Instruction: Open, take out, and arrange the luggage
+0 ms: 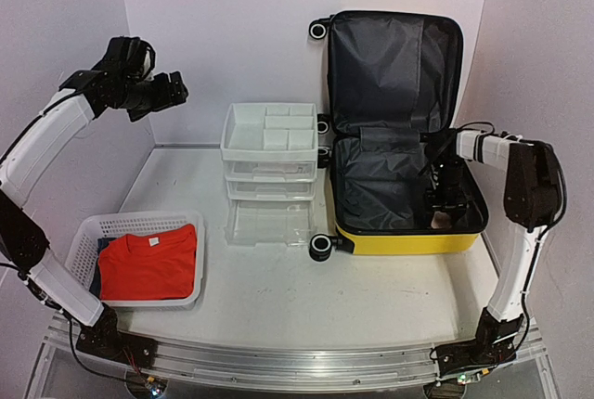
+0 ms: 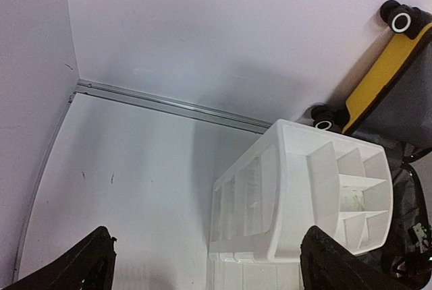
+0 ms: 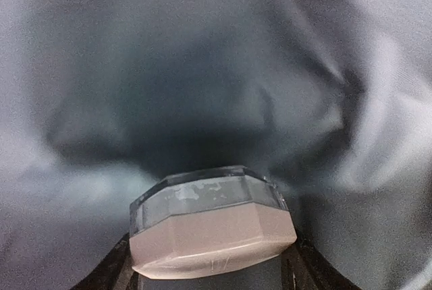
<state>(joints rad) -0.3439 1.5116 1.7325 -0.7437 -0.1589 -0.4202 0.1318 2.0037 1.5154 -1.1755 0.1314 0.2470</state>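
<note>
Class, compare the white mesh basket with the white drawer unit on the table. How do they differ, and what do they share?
The mesh basket is low with perforated walls; the drawer unit is taller with smooth walls. The basket holds a red shirt; the drawer unit's top is split into compartments. The basket sits near-left; the drawer unit stands mid-table beside the yellow suitcase. Both are white.

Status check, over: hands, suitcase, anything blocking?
Left hand open, raised at far left. Right hand inside open suitcase, shut on a pinkish clear-topped jar. Nothing seen blocking the lift.
</note>
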